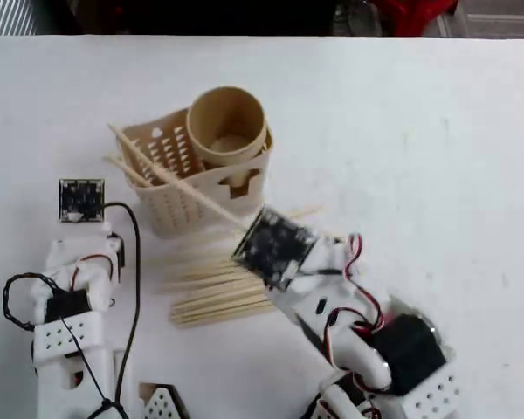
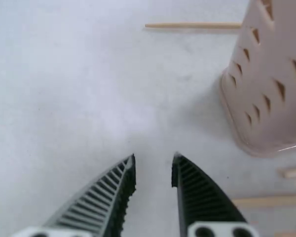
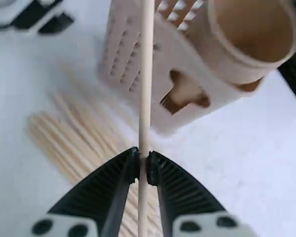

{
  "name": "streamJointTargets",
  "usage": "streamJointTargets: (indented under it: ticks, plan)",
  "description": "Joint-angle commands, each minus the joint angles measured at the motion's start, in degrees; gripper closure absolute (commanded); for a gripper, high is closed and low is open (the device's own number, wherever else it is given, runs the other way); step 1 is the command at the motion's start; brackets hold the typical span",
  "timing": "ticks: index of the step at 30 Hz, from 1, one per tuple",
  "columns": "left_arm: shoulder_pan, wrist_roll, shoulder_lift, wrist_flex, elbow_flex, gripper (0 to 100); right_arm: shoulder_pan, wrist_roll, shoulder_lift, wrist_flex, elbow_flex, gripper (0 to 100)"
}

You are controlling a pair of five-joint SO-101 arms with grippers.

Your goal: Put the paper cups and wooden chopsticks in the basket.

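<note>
Wood is what the right end effector [image 3: 143,165] has between its jaws: a single wooden chopstick [image 3: 146,74], with the fingers closed tight on it near one end. That grip leaves the long free length running ahead toward the basket [image 3: 133,64]. A hold so far back probably serves to steer the far tip over the rim while the arm itself stays clear of the wall.

From the high view the stick lies slantwise across the basket's open top. Its far tip juts past the corner away from the arm, so it looks carried over the basket but not yet released.

A paper cup [image 1: 227,127] stands upright inside the basket at its right end, mouth up. It takes up that end, which leaves the other end for the sticks. At least one more stick pokes out past the basket's side; whether it rests fully inside cannot be told.

The loose chopsticks [image 1: 214,292] lie in a flat bundle on the desk [image 1: 419,131], just in front of the basket and between the two arms, within reach of either.

The left end effector [image 2: 154,165] hangs over bare desk just beside the basket. Its jaws are parted a little and hold nothing, and it sits well aside, probably to give the right arm room.
</note>
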Motion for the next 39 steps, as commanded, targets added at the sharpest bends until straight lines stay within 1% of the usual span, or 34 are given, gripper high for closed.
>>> streamJointTargets:
  ticks: [1,5,8,11,14,17,19,24,28,34,39]
  plan:
    - [0.66,-0.7,0.31,-1.67,-0.26,86,0.13,-7.65,8.75,-7.16,-11.43,98.2]
    - [0.66,-0.7,0.31,-1.67,-0.26,86,0.13,-13.63,21.67,-14.64,-22.51,98.2]
    - [0.66,-0.7,0.31,-1.67,-0.26,86,0.13,-19.52,30.55,-21.41,-30.33,98.1]
    - [0.66,-0.7,0.31,-1.67,-0.26,86,0.13,-27.69,37.67,-28.09,-36.31,97.8]
    - [0.66,-0.7,0.31,-1.67,-0.26,86,0.13,-32.7,43.03,-35.38,-38.95,97.8]
    - [0.66,-0.7,0.31,-1.67,-0.26,86,-0.66,-32.97,46.81,-43.21,-39.12,98.0]
    - [0.66,-0.7,0.31,-1.67,-0.26,86,-1.36,-33.23,48.92,-46.55,-39.03,98.0]
    - [0.66,-0.7,0.31,-1.67,-0.26,86,-5.32,-33.49,54.81,-47.25,-38.95,98.1]
    - [0.66,-0.7,0.31,-1.67,-0.26,86,-5.76,-33.49,57.89,-46.99,-38.59,98.1]
    - [0.66,-0.79,0.31,-1.76,-0.26,86,-6.81,-33.05,54.99,-49.01,-31.38,98.1]
    - [0.66,-0.79,0.31,-1.76,-0.26,86,-6.99,-32.97,50.86,-60.79,-20.66,98.1]
